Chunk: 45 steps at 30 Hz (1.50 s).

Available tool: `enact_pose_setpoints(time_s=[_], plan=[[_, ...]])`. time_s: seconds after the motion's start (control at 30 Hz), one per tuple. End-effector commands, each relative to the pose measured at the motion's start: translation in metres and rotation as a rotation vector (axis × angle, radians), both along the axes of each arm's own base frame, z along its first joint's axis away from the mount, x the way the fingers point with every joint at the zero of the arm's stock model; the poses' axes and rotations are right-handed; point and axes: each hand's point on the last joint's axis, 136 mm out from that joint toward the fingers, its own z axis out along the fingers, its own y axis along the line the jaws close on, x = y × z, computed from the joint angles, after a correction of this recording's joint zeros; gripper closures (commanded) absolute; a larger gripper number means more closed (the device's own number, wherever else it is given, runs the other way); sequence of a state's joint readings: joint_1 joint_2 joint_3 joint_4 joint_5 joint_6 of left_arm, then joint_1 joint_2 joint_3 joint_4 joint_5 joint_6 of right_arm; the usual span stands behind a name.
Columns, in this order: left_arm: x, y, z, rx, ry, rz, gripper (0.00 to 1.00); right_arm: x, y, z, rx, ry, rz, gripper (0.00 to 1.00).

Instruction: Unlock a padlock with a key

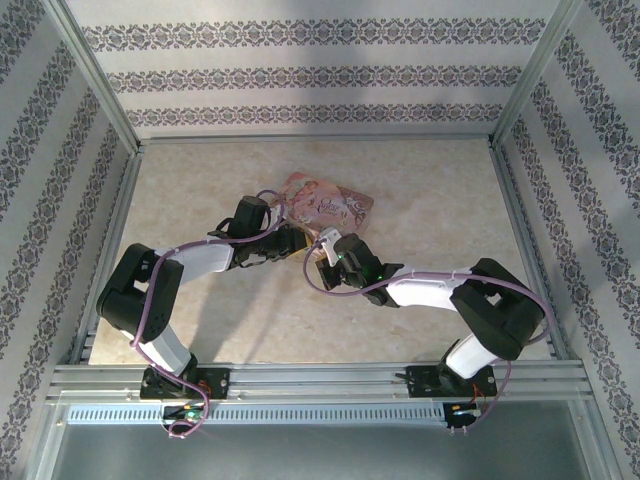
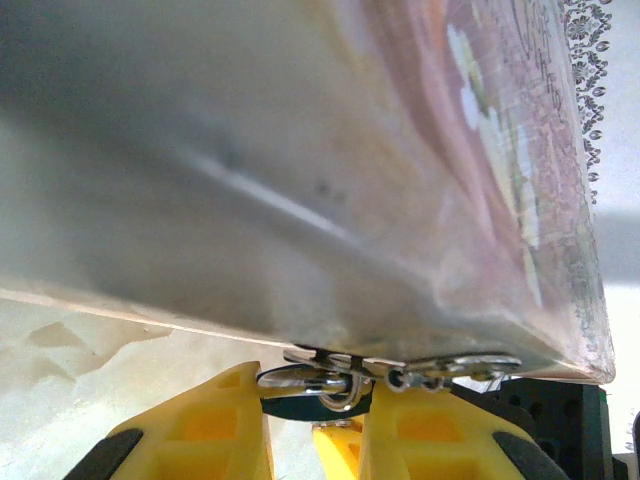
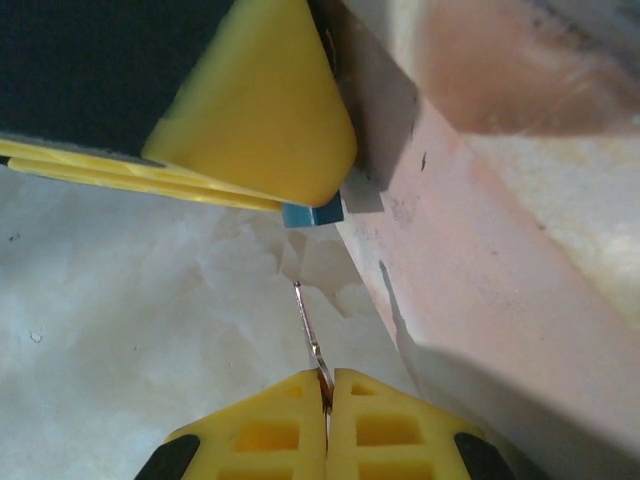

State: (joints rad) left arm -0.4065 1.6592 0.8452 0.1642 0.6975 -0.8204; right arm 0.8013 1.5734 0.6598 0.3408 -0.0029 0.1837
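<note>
Padlock [image 3: 312, 213] beside pink tin [image 3: 480, 280]

Shiny metal key [image 3: 310, 335]; smooth, dull-sheen tin [image 3: 480, 270].

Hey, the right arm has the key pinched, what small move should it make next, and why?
Probably ease the right gripper forward so the tip of the key meets the padlock. The blade points at the teal body pinched by the left gripper beside the pink tin, but a gap separates them.
</note>
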Motion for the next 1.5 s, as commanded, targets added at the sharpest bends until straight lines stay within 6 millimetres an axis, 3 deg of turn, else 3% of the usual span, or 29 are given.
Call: enact_pose_setpoints(time_s=[0.0,1.1,1.47], plan=[[-0.004,-0.015,0.021,-0.056,-0.006,-0.045,0.8,0.009,0.01,0.013,0.039,-0.036,-0.017,1.0],[-0.007,-0.014,0.016,-0.055,0.006,-0.046,0.8,0.021,0.013,0.024,0.095,-0.067,-0.054,1.0],[-0.008,-0.014,0.017,-0.054,0.004,-0.046,0.8,0.017,0.005,0.008,0.034,-0.044,-0.054,1.0]])
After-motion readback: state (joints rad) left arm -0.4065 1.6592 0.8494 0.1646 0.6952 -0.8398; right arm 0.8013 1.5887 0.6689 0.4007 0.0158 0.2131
